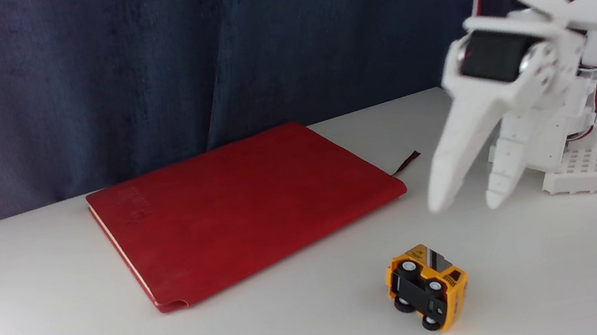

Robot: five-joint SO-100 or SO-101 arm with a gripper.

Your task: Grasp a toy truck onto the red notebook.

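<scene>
The toy truck (pixel 427 287) lies tipped on its side on the white table, near the front, with its black underside and white-hubbed wheels facing the camera. The red notebook (pixel 245 206) lies flat to the truck's left and further back, with a thin dark ribbon sticking out at its right edge. My white gripper (pixel 466 204) hangs above and slightly right of the truck, well clear of it, fingers pointing down. Its two fingers stand apart with nothing between them.
The arm's white base (pixel 586 167) stands at the right rear of the table (pixel 60 325). A dark blue curtain (pixel 139 67) hangs behind the table. Bright glare washes the table's front left corner.
</scene>
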